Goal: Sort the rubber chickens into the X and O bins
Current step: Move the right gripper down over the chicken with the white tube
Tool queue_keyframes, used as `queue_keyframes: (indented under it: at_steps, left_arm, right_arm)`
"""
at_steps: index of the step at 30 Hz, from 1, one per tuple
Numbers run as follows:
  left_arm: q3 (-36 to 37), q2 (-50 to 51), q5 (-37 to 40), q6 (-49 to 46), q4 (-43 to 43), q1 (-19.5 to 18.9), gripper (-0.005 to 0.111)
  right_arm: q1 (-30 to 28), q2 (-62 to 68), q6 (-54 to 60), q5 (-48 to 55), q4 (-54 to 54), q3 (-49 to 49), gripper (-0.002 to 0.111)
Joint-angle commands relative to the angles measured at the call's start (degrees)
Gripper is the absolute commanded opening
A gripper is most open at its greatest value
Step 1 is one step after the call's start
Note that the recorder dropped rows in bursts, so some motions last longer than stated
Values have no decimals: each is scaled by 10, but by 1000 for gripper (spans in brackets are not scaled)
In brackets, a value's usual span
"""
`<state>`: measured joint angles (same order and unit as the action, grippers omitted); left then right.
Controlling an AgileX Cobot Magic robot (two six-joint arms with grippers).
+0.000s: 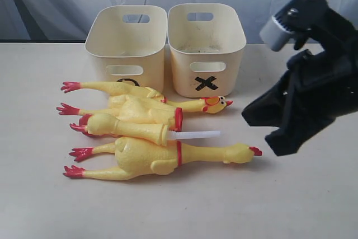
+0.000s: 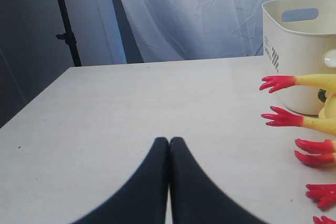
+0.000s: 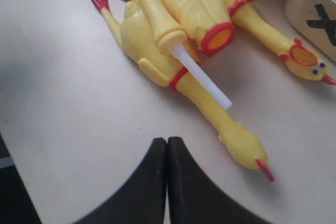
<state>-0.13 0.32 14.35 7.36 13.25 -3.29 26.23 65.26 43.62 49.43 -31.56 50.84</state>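
Several yellow rubber chickens (image 1: 140,160) with red feet lie piled on the table in front of two cream bins. The left bin (image 1: 127,43) shows a black O half hidden by the pile. A black X marks the right bin (image 1: 208,48). One chicken (image 3: 157,19) has a white tube (image 3: 202,74) sticking out of its neck. My right gripper (image 3: 167,141) is shut and empty. It hovers beside the front chicken's head (image 3: 245,148), apart from it; in the exterior view the right gripper (image 1: 275,143) is at the right. My left gripper (image 2: 169,141) is shut and empty, above bare table away from the red feet (image 2: 283,116).
A pale curtain hangs behind the table, and a dark stand (image 2: 65,19) rises past its far edge. The O bin (image 2: 302,45) stands just behind the chickens' feet in the left wrist view. The tabletop (image 1: 179,211) stretches towards the near edge.
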Motion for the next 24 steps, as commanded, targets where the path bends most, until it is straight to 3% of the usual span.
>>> queue_keyframes:
  at_steps: [1,4,7,15,24]
  left_arm:
    - [1,-3,-6,1,-2,-1,0]
    - [1,-3,-6,1,-2,-1,0]
    - [1,-3,-6,1,-2,-1,0]
    - [1,-3,-6,1,-2,-1,0]
    - [1,-3,-6,1,-2,-1,0]
  right_arm:
    - [36,64,32,-8,4,41,0]
    - [64,98,64,-40,4,58,1]
    - [89,123,107,-88,4,61,10]
    - [115,185,140,-173,10,61,66]
    - [115,254,148,-217,17,61,67]
